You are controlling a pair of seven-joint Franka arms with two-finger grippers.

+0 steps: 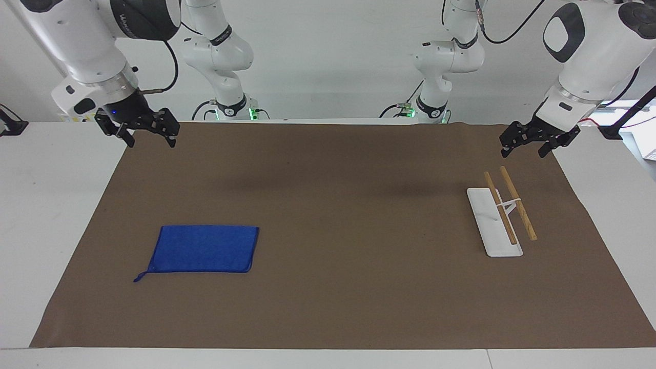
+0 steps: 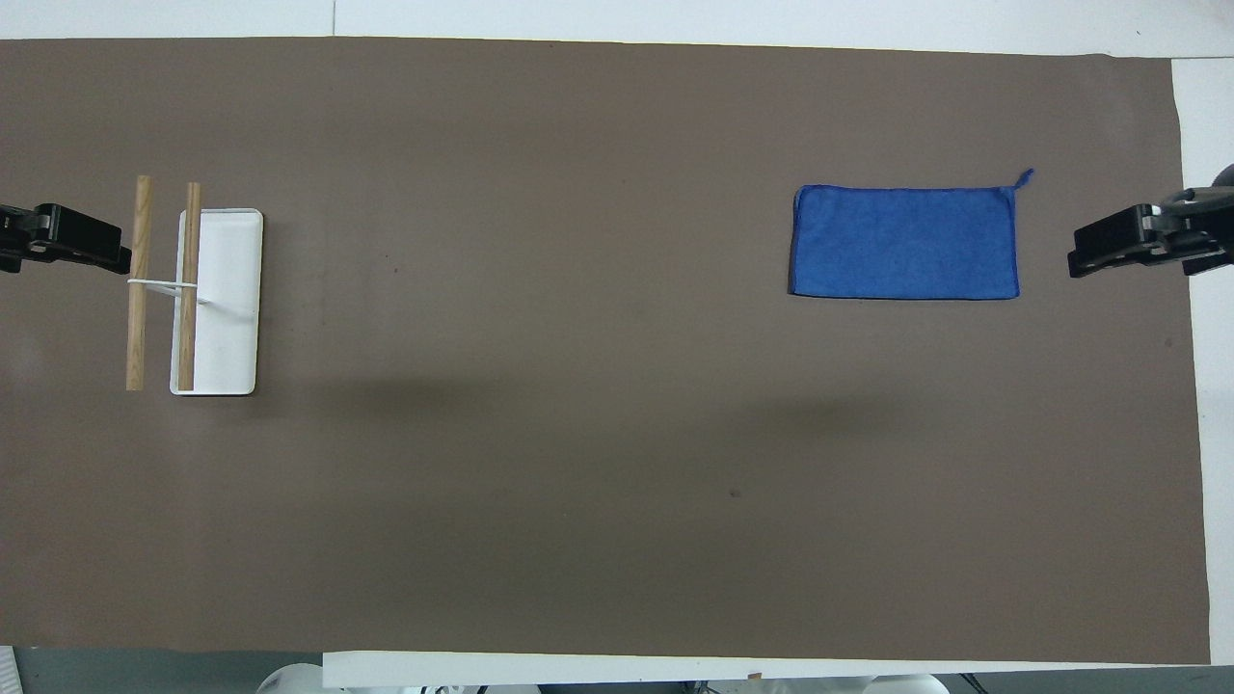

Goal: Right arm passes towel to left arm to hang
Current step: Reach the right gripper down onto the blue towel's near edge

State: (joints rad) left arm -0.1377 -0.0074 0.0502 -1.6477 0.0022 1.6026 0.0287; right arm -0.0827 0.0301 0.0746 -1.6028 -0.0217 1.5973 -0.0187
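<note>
The blue towel (image 1: pixel 204 249) lies flat on the brown mat (image 1: pixel 338 205) toward the right arm's end, its tail at one corner; it also shows in the overhead view (image 2: pixel 904 241). My right gripper (image 1: pixel 150 141), with its blue light, is open and empty in the air over the mat's edge, apart from the towel; its tip shows in the overhead view (image 2: pixel 1085 255). My left gripper (image 1: pixel 524 151) is open and empty in the air over the mat at the left arm's end, beside the rack; it also shows in the overhead view (image 2: pixel 116 255). The left arm waits.
A small rack with a white base (image 1: pixel 487 225) and two wooden bars (image 1: pixel 518 204) stands toward the left arm's end; its base also shows in the overhead view (image 2: pixel 227 299). The white table (image 1: pixel 51 205) borders the mat.
</note>
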